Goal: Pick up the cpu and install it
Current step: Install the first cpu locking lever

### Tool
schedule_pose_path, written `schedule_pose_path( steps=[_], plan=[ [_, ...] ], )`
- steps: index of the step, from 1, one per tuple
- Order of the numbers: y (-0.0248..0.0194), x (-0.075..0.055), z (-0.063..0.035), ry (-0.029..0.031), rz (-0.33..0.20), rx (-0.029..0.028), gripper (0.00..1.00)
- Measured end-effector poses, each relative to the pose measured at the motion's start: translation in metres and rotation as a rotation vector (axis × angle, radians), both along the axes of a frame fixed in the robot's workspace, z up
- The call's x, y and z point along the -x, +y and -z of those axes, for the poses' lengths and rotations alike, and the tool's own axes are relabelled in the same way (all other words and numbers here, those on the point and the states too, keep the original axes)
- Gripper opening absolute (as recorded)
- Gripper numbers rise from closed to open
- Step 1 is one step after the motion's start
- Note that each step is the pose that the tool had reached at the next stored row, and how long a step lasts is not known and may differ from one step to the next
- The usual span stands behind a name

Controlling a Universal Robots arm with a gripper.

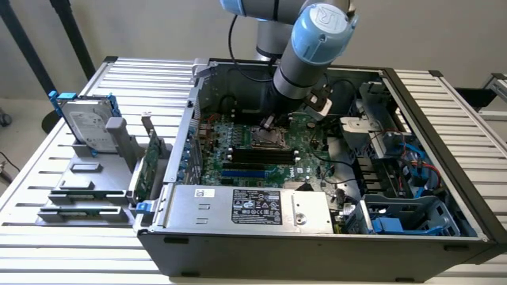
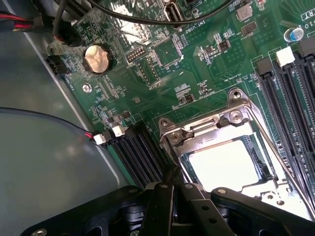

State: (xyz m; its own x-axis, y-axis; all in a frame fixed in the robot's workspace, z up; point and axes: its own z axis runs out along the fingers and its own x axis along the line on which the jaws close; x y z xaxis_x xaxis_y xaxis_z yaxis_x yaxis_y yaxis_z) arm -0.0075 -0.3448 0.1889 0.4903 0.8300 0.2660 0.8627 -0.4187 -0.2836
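Black gripper [image 2: 170, 189] fingers are pressed fully together, holding nothing, their tips at the socket edge. Just beyond them the flat silver-grey square cpu [image 2: 226, 164] lies seated inside the metal-framed socket [image 2: 236, 118] on the green motherboard [image 2: 162, 59].

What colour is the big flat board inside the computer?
Green. The motherboard looks green with tiny dark parts, clearest in the wrist view.

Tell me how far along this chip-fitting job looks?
Done: the small flat square silver-grey cpu already lies in the motherboard's metal-framed socket, inside the open grey computer case. In hand: nothing; the black gripper is shut, hanging just above the socket's edge. Left: I can't tell whether the socket frame is latched.
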Motion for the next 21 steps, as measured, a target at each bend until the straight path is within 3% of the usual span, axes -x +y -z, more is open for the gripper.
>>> schedule_pose_path(
  steps=[14,16,21],
  plan=[
    [-0.0007,-0.009,0.0004,-0.0004,-0.009,-0.0019,0.11],
    [-0.0017,-0.0091,0.0005,-0.0004,-0.009,-0.0059,0.11],
    [-0.0051,-0.0092,0.0006,-0.0004,-0.009,-0.0251,0.11]
  ],
)
